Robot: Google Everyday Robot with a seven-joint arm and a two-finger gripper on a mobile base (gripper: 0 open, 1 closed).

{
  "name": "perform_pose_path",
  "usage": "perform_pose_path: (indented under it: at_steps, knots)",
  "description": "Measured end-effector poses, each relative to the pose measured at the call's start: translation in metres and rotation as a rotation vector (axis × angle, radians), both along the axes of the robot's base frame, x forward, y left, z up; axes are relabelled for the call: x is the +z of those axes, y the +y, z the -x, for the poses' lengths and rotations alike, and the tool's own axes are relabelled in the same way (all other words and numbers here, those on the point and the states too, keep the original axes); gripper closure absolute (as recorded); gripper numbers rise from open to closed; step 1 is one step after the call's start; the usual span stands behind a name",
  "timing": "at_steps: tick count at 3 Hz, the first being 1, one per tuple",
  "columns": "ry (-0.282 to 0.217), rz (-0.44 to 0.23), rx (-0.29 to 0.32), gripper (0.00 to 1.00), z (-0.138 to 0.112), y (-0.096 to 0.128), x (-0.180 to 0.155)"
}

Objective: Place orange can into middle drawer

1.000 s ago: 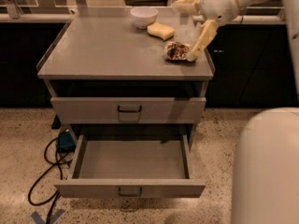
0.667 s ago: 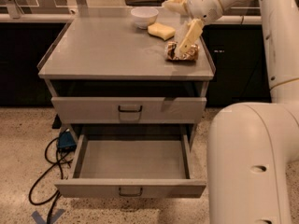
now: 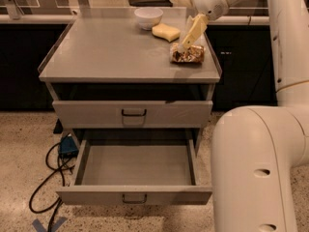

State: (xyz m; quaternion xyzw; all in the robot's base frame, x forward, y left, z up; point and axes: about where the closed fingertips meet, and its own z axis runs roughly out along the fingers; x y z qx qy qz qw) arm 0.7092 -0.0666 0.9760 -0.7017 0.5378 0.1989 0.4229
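Gripper [image 3: 183,46] at far right of cabinet top [image 3: 111,47], above orange can [image 3: 189,56] lying there; grip wide open. Middle drawer [image 3: 135,166] open.

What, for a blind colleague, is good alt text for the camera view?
The gripper hovers above the orange can lying near the right edge of a grey cabinet top, close to a yellow sponge and a white bowl. Below, the upper drawer is shut and the middle drawer is pulled open.
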Motion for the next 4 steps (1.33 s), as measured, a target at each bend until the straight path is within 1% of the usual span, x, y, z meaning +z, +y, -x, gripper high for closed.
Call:
perform_pose_path:
  at_steps: [1,2,3,4]
  knots:
    - [0.014,0.012,-0.097,0.0,-0.013,-0.026,-0.009]
    - [0.003,0.038,-0.219,0.0,-0.022,-0.071,-0.009]
    - [0.003,0.037,-0.219,0.0,-0.023,-0.071,-0.009]
    - [0.029,-0.001,-0.231,0.0,-0.036,-0.069,-0.028]
